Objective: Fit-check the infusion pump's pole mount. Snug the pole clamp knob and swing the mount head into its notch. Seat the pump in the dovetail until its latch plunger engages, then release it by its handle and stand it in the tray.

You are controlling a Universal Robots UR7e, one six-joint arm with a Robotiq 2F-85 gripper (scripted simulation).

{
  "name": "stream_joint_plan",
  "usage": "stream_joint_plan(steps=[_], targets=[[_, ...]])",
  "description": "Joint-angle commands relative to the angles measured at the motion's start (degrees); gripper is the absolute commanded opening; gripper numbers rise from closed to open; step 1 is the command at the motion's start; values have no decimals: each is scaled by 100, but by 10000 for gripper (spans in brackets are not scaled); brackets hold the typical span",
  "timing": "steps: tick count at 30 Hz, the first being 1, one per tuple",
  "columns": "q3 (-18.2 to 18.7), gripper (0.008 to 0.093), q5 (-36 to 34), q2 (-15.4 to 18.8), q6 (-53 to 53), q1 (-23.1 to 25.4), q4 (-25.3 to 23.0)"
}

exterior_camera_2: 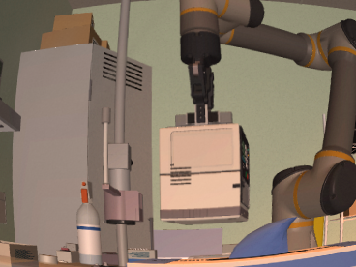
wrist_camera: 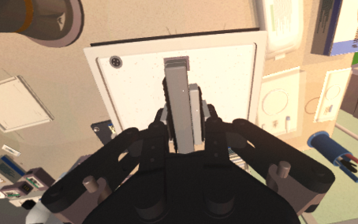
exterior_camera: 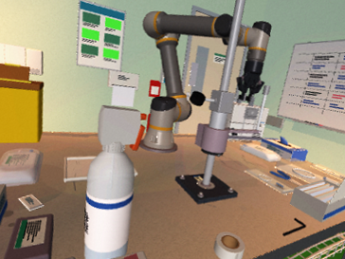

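The infusion pump [exterior_camera: 247, 118] is partly hidden behind the pole [exterior_camera: 232, 41] in the side camera. It is a white box with a screen panel [exterior_camera_2: 202, 171], hanging in the air above the table. My gripper [exterior_camera_2: 203, 109] holds it from above, with the fingers closed on the grey handle [wrist_camera: 179, 108] on its top. The pole mount [exterior_camera_2: 118, 193] sits on the pole to the left of the pump, apart from it. Its black clamp knob [exterior_camera: 196, 97] sticks out to the left. The pole stands on a black base plate [exterior_camera: 205, 187].
The pole and its mount stand close beside the pump. A white tray [wrist_camera: 181, 79] lies on the table well to the left of the pump. A white bottle [exterior_camera: 108, 204], a tape roll [exterior_camera: 228, 246] and boxes crowd the near table. My arm's base [exterior_camera: 162, 125] stands behind the pole.
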Motion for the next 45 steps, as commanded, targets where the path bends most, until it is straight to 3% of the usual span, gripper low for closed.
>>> stream_joint_plan(steps=[1, 13, 23, 45], targets=[[-84, 80, 0, -16, 0, 0, 41], [-868, 80, -1, 7, 0, 0, 805], [-1310, 80, -1, 57, 0, 0, 1198], [-1483, 80, -1, 66, -49, -39, 1360]])
